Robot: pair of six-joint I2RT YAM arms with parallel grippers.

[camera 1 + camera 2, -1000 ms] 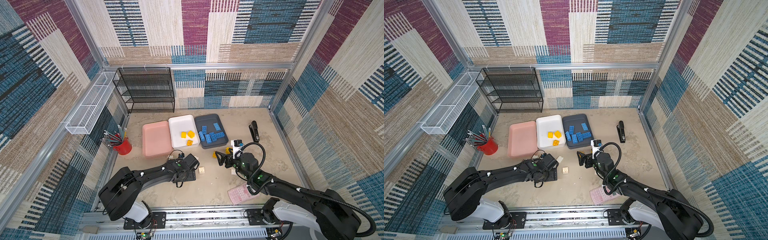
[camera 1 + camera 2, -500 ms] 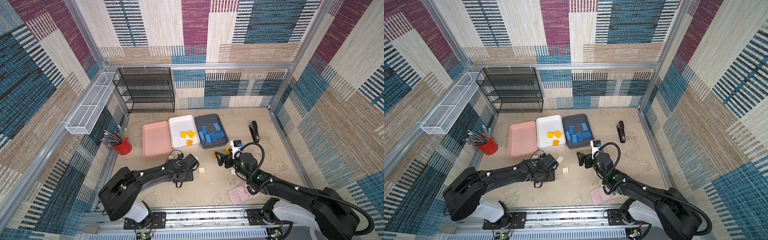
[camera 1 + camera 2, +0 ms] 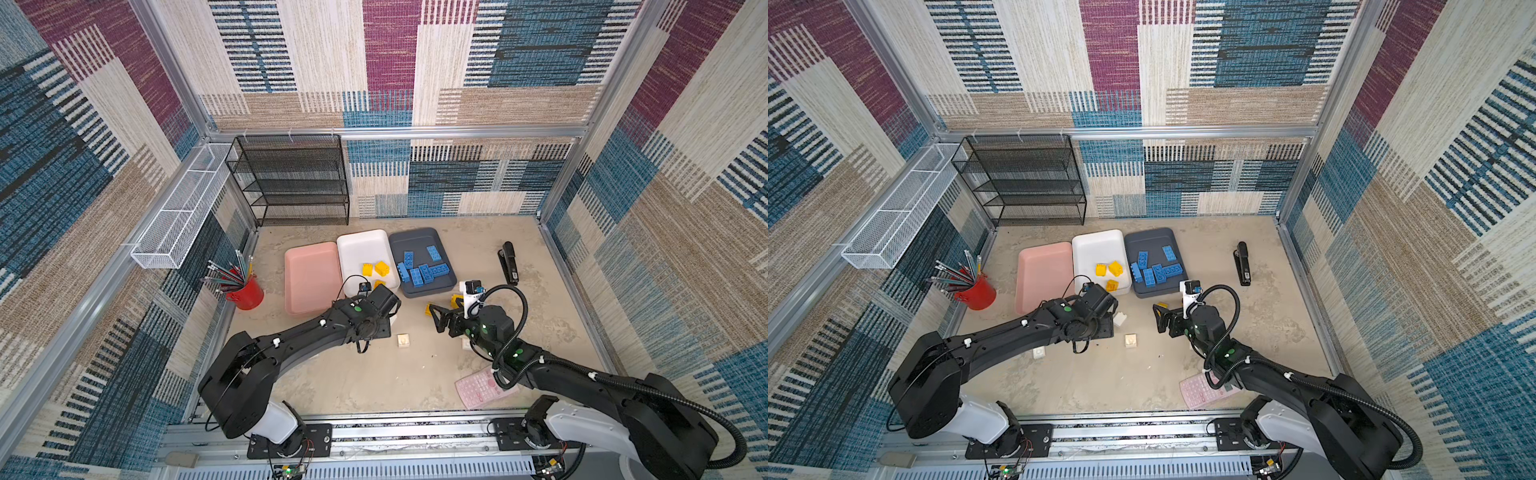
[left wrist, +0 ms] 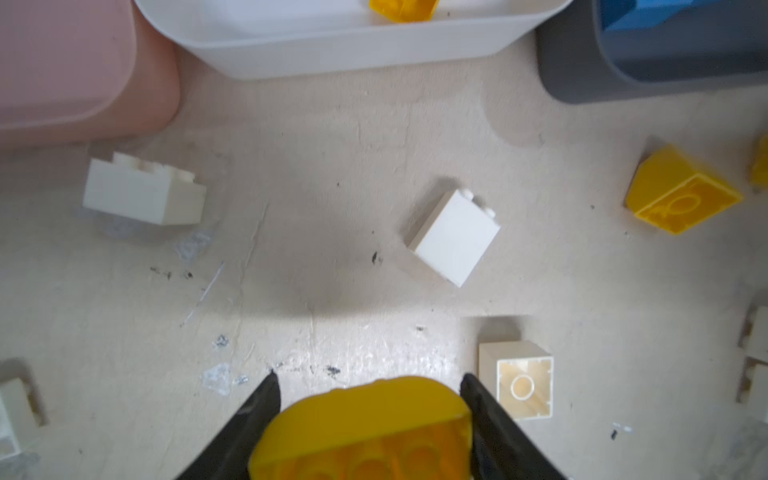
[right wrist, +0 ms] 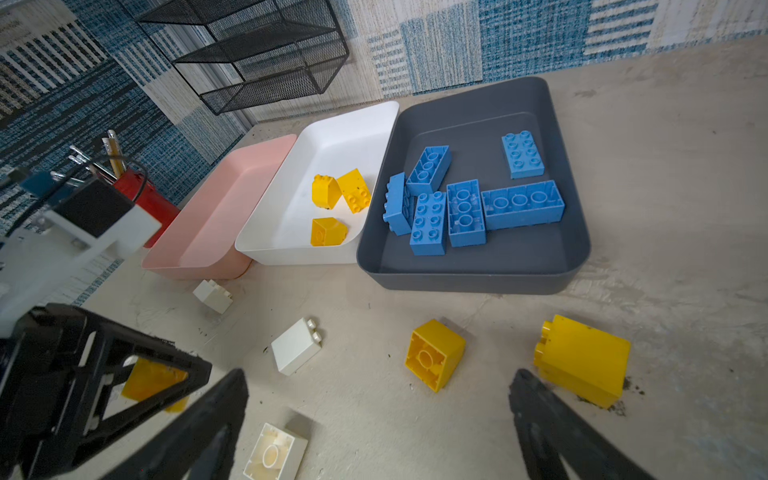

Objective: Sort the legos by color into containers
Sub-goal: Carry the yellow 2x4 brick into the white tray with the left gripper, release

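Left arm point(image 3: 291, 338): stretched low from its base at the near edge, forearm reaching forward toward the middle.
Left wrist point(image 3: 365, 320): tipped downward, covering its gripper in both top views.
Left gripper point(image 4: 369, 382): jaws partly closed, pressed against both sides of a yellow brick point(image 4: 365, 419).
Right arm point(image 3: 561, 370): extended low from its base at the near edge, reaching forward and toward the middle.
Right gripper point(image 5: 376, 384): jaws spread wide, angled down close to the floor.
Spacing: the two grippers near each other, not touching.

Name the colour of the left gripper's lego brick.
The lego brick is yellow, clearest in the left wrist view.
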